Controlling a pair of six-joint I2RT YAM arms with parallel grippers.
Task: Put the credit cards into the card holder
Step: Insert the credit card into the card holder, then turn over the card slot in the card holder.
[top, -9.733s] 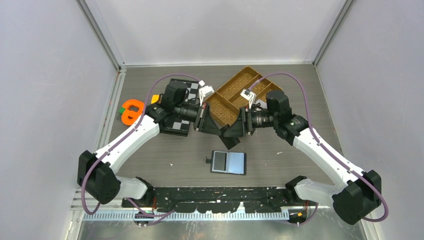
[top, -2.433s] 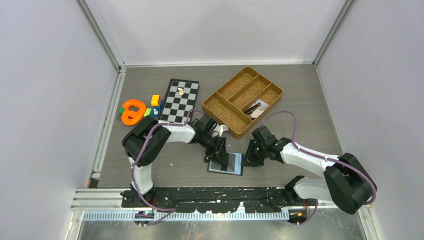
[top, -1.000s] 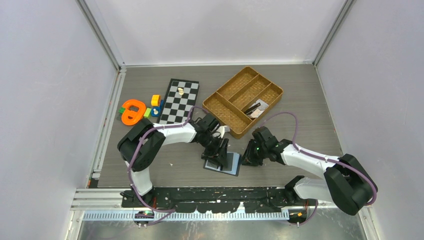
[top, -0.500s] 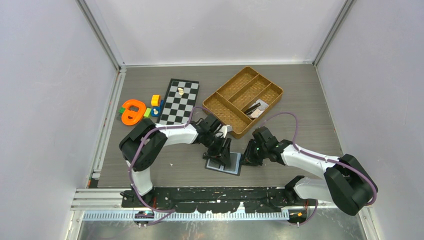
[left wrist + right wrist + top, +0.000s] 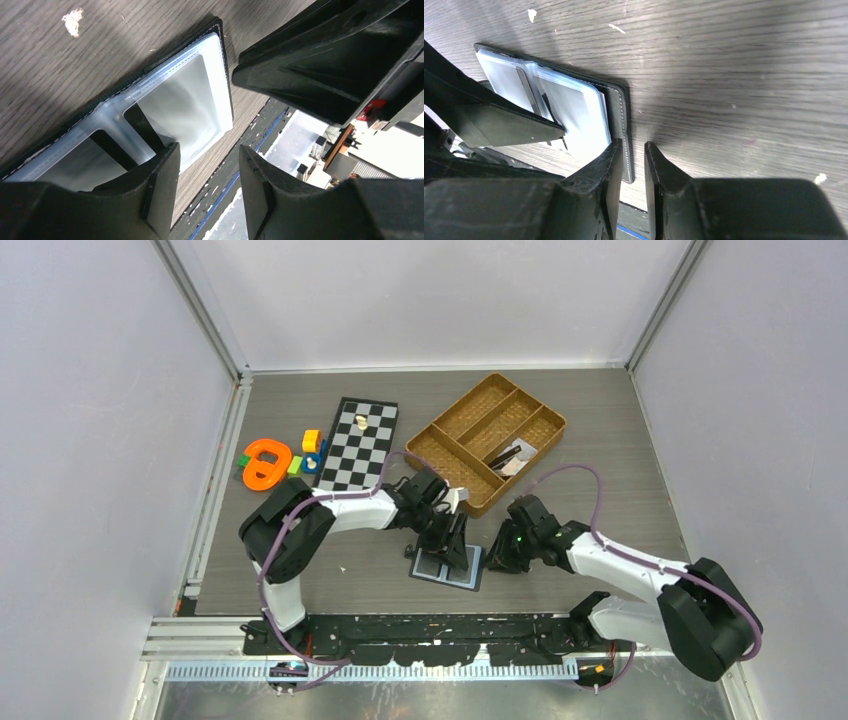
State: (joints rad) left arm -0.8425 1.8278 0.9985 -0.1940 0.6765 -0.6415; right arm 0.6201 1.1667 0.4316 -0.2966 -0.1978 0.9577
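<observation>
The card holder lies open on the table near the front edge, its clear bluish pockets facing up. My left gripper hovers over its far side, open and holding nothing, one finger above the pockets. My right gripper is at the holder's right edge, jaws a narrow gap apart, the stitched edge just beyond the tips. The credit cards, dark and whitish, lie in the brown woven tray.
A chessboard with a small piece lies at back left. An orange toy and coloured blocks sit further left. The left gripper's finger shows in the right wrist view, close to the right gripper.
The left gripper has shifted a little to the right over the card holder. The right gripper's jaws have moved closer together. The card holder has barely moved.
</observation>
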